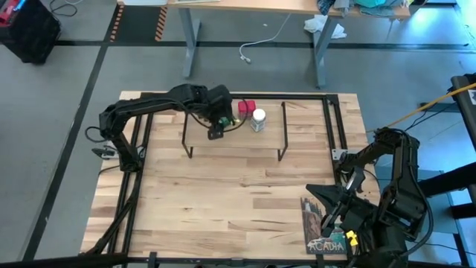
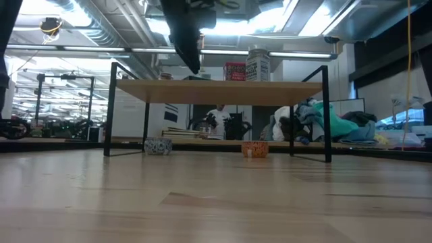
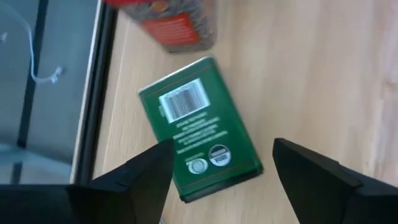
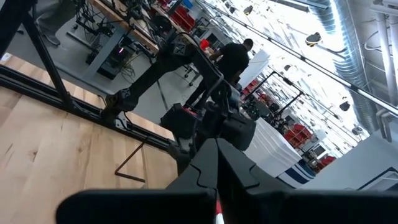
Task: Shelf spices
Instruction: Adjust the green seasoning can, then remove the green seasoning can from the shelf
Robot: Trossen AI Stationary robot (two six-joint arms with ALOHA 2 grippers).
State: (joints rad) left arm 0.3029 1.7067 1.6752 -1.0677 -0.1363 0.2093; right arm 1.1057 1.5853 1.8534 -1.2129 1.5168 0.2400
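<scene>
The shelf [image 1: 234, 138] is a light-wood plank on black wire legs at the table's far middle. On it stand a red square tin [image 1: 247, 108] and a white-capped clear jar [image 1: 258, 119]. A dark green tin [image 3: 199, 127] lies flat on the plank beside the red tin [image 3: 177, 22], barcode side up. My left gripper [image 3: 222, 149] hovers open above it, pointing steeply down, one finger on either side and clear of it. A tiny round tan-grey jar [image 2: 157, 146] sits on the tabletop under the shelf. My right gripper [image 1: 338, 212] waits shut at the near right.
A small orange container [image 2: 254, 149] sits on the tabletop under the shelf. A booklet [image 1: 326, 229] lies at the near right corner by the right arm. Black rails [image 1: 338, 123] run along the table's sides. A person stands in the room beyond.
</scene>
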